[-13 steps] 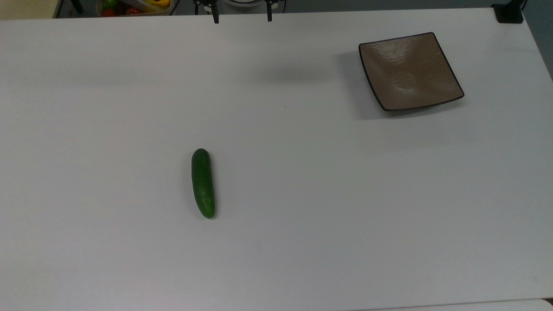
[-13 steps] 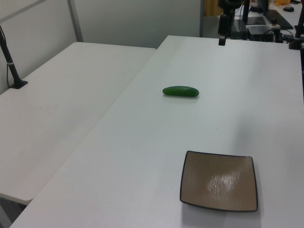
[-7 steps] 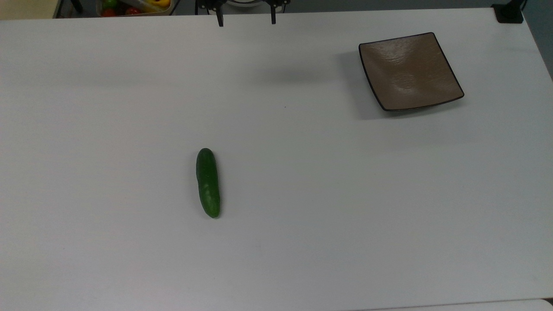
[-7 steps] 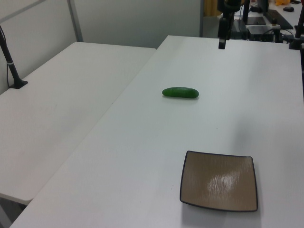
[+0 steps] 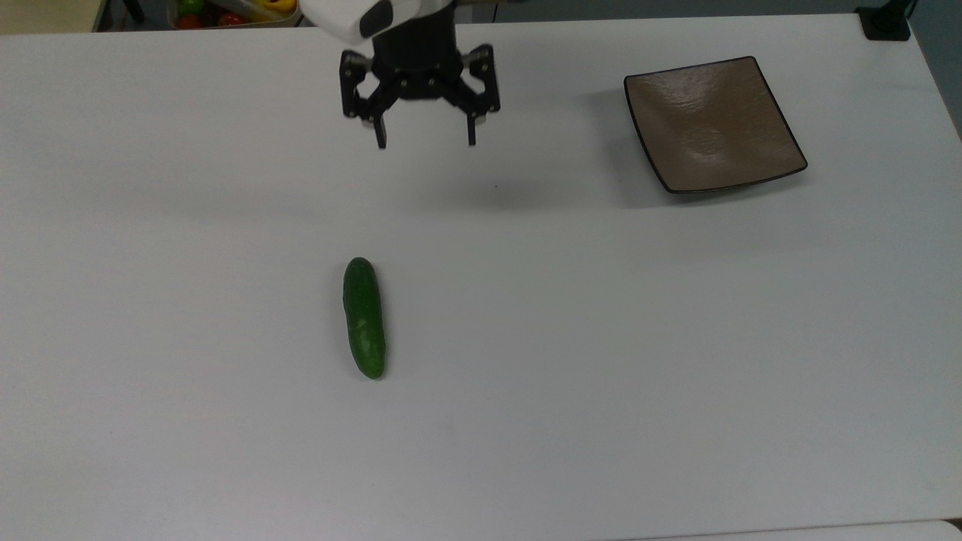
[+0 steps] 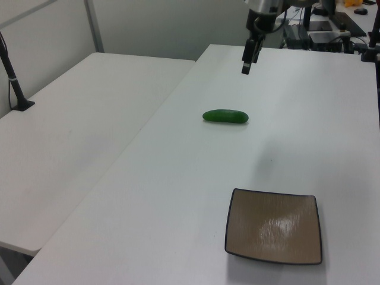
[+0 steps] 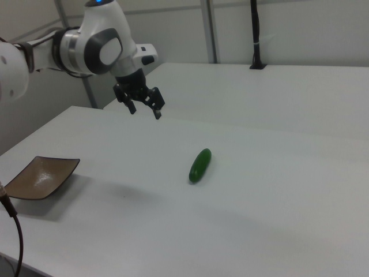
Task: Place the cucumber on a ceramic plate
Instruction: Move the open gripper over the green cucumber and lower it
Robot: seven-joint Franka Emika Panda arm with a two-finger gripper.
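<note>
Cucumber [image 5: 364,318] lying flat on white surface [image 5: 564,361], long axis 12-to-6 in top view, slightly left of centre. Ceramic plate [image 5: 712,124] at about 2 o'clock from cucumber in top view, well apart, bare. Hand [image 5: 425,141] above surface at roughly 12 o'clock from cucumber, not touching it; fingers [image 5: 381,137] spread wide, nothing between them. In right view, hand [image 7: 144,111] between plate [image 7: 40,176] and cucumber [image 7: 200,165], raised.

fingers [image 5: 382,134] spread | cucumber [image 5: 364,317] on table [image 5: 571,361] | ceramic plate [image 5: 714,124] bare
</note>
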